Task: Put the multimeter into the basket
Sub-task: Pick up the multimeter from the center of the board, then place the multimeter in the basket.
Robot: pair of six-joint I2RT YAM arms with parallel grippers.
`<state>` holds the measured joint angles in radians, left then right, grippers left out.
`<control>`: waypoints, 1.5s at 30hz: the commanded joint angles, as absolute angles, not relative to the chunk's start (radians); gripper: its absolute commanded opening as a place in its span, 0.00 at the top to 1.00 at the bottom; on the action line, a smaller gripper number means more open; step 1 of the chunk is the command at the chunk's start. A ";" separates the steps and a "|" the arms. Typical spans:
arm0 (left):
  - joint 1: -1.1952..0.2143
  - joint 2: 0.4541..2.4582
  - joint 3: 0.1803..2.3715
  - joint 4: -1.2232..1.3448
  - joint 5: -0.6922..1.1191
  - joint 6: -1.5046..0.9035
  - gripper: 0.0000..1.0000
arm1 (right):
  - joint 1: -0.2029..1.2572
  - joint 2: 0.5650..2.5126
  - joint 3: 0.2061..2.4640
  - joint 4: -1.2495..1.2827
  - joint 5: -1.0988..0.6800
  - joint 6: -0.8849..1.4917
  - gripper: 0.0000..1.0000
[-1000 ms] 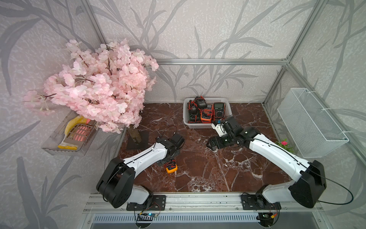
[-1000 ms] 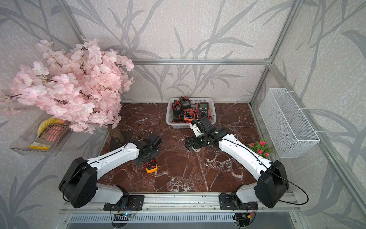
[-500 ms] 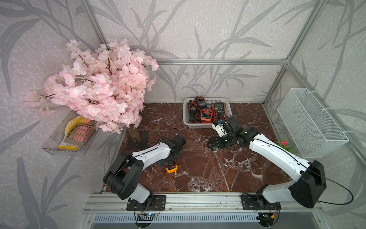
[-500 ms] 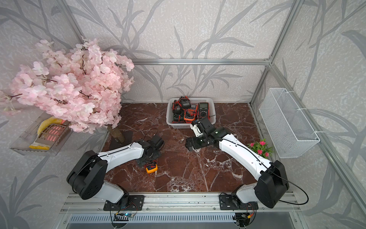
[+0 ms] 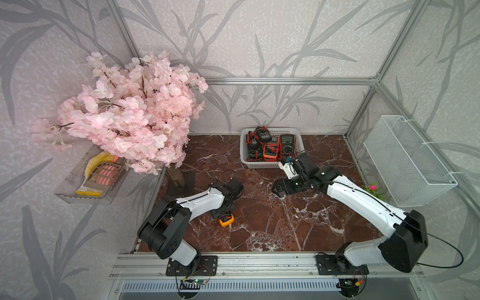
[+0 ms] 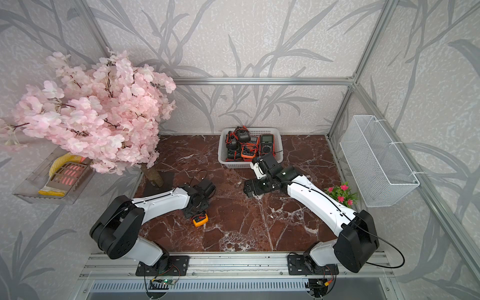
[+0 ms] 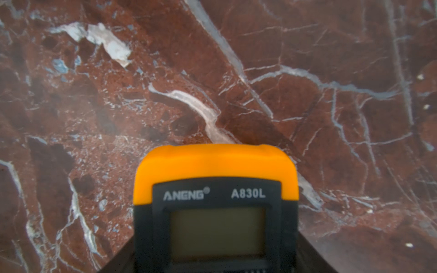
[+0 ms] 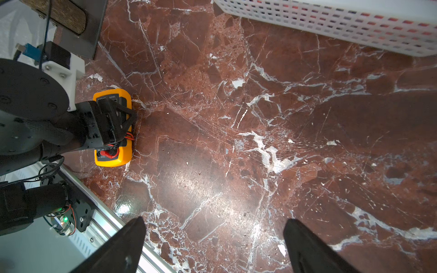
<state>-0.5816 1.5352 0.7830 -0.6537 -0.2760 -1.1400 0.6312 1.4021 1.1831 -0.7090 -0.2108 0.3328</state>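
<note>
The left gripper (image 8: 120, 123) is clamping the yellow multimeter (image 8: 113, 162) across its middle, with a finger pressing on either side. The multimeter is lying flat on the marble table (image 5: 272, 220) directly under that gripper. In the left wrist view its screen end (image 7: 216, 189) is poking out ahead of the fingers. The right gripper (image 8: 214, 219) is hovering with its fingers spread wide and nothing between them, well apart from the multimeter. The white basket (image 5: 244, 157) is sitting close beside the right gripper and well away from the left one, and is holding several other meters (image 5: 270, 153).
</note>
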 commanded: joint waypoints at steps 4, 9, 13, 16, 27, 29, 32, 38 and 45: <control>-0.586 1.498 0.785 -0.668 -0.286 -1.116 0.44 | 0.591 1.374 1.221 -0.705 -0.258 0.383 0.03; -0.585 1.461 0.824 -0.702 -0.303 -1.092 0.44 | 0.537 1.352 1.217 -0.680 -0.322 0.429 0.03; -0.586 1.441 0.866 -0.730 -0.318 -1.063 0.45 | 0.501 1.338 1.207 -0.652 -0.371 0.471 0.03; -0.586 1.441 0.912 -0.757 -0.340 -1.032 0.45 | 0.480 1.331 1.195 -0.622 -0.407 0.498 0.02; -0.590 1.457 1.064 -0.781 -0.364 -0.952 0.45 | 0.451 1.310 1.164 -0.606 -0.428 0.518 0.02; -0.593 1.466 1.092 -0.781 -0.364 -0.942 0.45 | 0.447 1.306 1.159 -0.602 -0.429 0.518 0.02; -0.600 1.484 1.139 -0.781 -0.362 -0.930 0.45 | 0.436 1.299 1.153 -0.598 -0.432 0.518 0.02; -0.617 1.531 1.235 -0.781 -0.365 -0.904 0.45 | 0.404 1.293 1.147 -0.593 -0.451 0.514 0.02; -0.637 1.591 1.354 -0.781 -0.365 -0.866 0.45 | 0.367 1.291 1.146 -0.589 -0.471 0.513 0.02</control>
